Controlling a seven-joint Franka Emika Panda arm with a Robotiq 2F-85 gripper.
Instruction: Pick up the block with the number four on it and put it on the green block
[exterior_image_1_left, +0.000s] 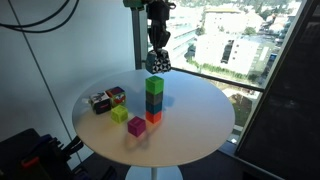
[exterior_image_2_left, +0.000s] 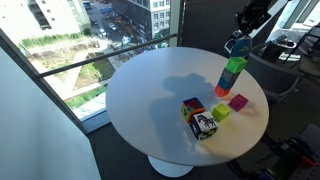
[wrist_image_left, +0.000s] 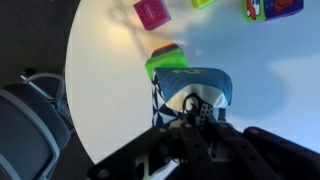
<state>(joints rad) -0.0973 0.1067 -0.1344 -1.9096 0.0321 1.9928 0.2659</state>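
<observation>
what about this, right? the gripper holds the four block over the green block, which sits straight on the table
One thing off: the green block sits on a grey cube, not on the table. The gripper does hold the four block over it. Both exterior views show this.

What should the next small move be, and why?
Probably ease the gripper straight down: it holds the block with the number four just above the green block topping the stack, with a gap between them. In the wrist view the green block sits off-centre, so slight centring may be needed first.
</observation>
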